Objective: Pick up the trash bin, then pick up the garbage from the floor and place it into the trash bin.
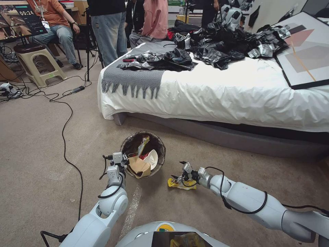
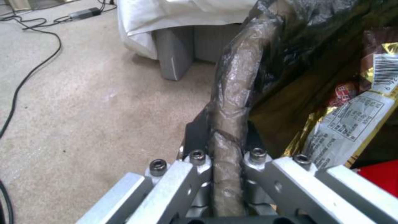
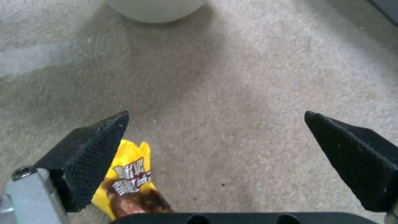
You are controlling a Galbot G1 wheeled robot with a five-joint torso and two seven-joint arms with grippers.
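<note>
The beige carpeted floor (image 1: 41,144) carries the trash bin (image 1: 127,144) near the bed (image 1: 240,92), a yellow snack wrapper (image 1: 178,184) just beside the bin, black cables (image 1: 64,137) and a plastic stool (image 1: 37,61).

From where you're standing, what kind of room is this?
Probably a mock bedroom set up for robot testing: a bed with white bedding and a grey throw stands on carpet, while cables trail over the floor and a monitor shows a running timer.
</note>
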